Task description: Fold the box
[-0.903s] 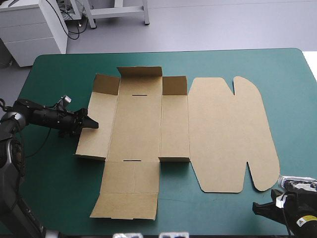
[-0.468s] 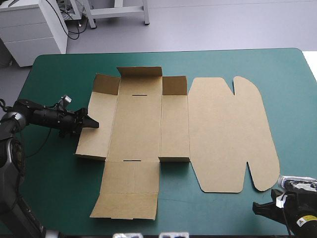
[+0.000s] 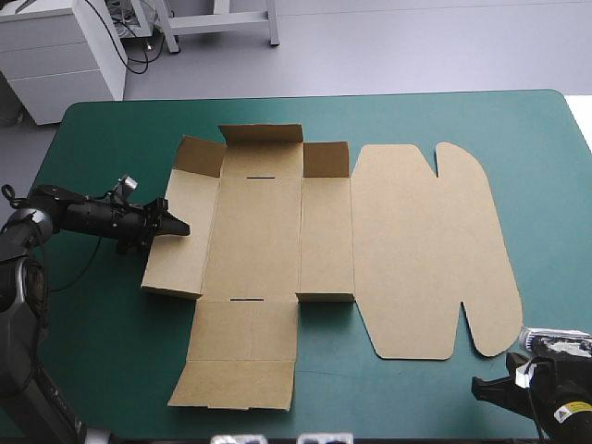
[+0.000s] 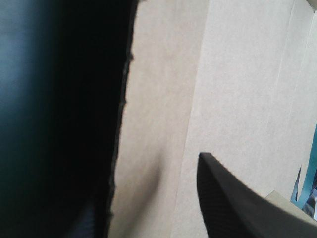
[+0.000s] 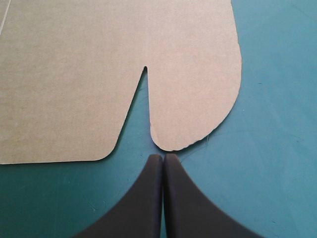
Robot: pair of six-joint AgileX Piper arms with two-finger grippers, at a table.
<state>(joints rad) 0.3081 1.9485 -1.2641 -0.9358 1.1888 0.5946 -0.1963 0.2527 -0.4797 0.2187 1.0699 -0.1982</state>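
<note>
The brown box lies nearly flat in the middle of the teal-green table. The left gripper, at centre left of the high view, has its black fingers spread at the sheet's left edge; it should probably take the left panel near mid-length and swing it up about its crease, so the wall rises without twisting. Against the earlier frame this gripper has crept slightly further over the panel, while the right gripper, fingers pressed together, has stayed at lower right just short of the lid's rounded tab.

Lab, white cabinet, loose cables, grey floor
</note>
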